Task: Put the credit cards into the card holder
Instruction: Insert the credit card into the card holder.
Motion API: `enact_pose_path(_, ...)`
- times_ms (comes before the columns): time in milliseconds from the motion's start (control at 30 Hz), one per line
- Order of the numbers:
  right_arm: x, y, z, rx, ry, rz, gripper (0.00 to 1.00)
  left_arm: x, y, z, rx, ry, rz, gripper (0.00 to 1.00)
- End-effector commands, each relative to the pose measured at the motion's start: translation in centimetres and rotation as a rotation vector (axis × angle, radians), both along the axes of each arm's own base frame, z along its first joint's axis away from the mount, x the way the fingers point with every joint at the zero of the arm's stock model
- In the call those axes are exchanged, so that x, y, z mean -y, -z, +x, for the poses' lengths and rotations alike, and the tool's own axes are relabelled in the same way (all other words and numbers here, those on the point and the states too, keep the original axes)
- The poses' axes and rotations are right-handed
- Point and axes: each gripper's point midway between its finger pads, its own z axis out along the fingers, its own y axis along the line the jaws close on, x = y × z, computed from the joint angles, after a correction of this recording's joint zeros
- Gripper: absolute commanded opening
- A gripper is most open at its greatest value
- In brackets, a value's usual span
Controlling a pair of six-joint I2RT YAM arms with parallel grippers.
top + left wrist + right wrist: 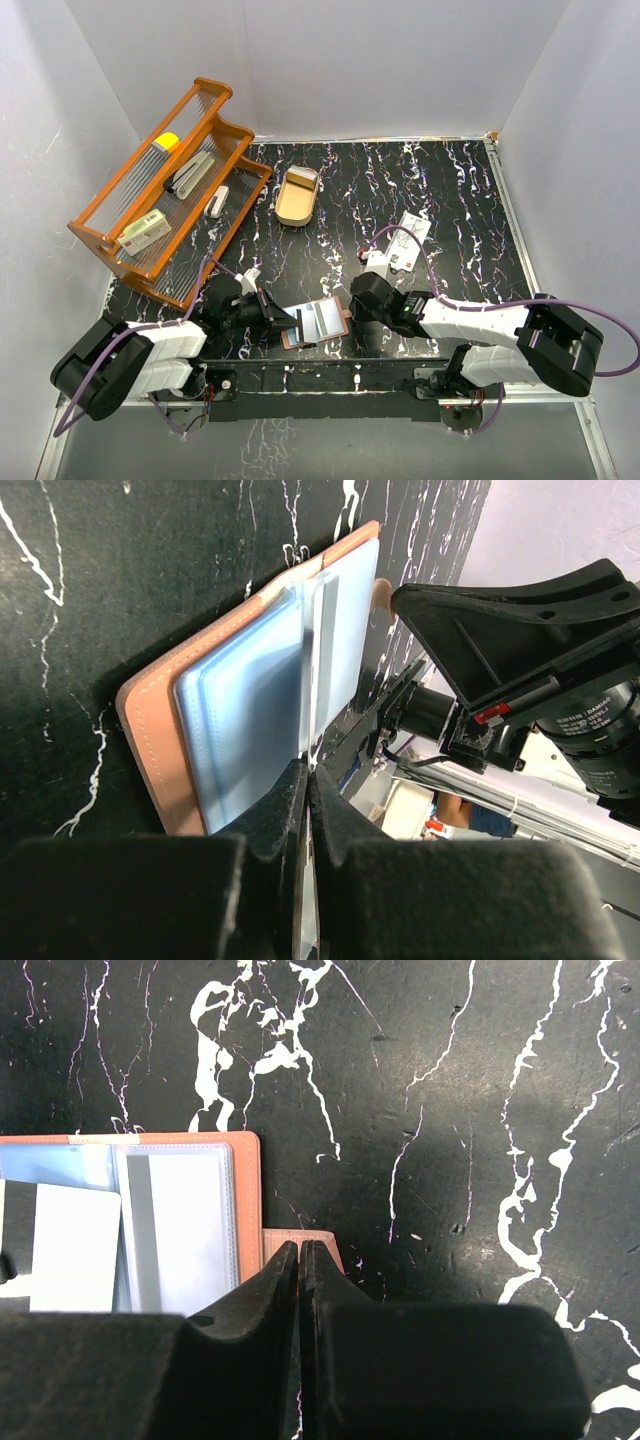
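black marble-patterned desk with white veining is sitting inside plain white walls. card holder is lying open and flat near the middle of the near edge, its clear pockets facing up, between the two arms. left gripper is reaching in from the holder's left side. its fingers are closed fully on the thin edge of a white credit card, which is lying over the holder's left pockets. right gripper is standing closed with no gap showing, its tips resting on the strap tab at the holder's right edge. whether the tab is actually being pinched cannot be told. loose credit cards are lying right of centre, well apart from the holder. tan oval tray is sitting toward the far edge, left of centre. orange wire rack is occupying the far left corner and carrying a cream box.
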Motion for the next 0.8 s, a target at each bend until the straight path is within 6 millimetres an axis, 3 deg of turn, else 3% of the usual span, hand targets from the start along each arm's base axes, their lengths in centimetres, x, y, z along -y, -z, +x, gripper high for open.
enact_pose_path(0, -0.4, -0.8, 0.4, 0.025, 0.014, 0.038, 0.04, 0.2, -0.1, 0.2, 0.044, 0.019, -0.006, 0.00)
enact_pose_path(367, -0.6, -0.7, 0.2, 0.018, 0.011, 0.050, 0.04, 0.3, 1.4, 0.6, 0.024, 0.026, 0.035, 0.00)
enact_pose_path(767, -0.9, -1.1, 0.1, 0.014, 0.005, 0.074, 0.04, 0.2, 1.0, 1.2, 0.004, -0.023, 0.040, 0.00)
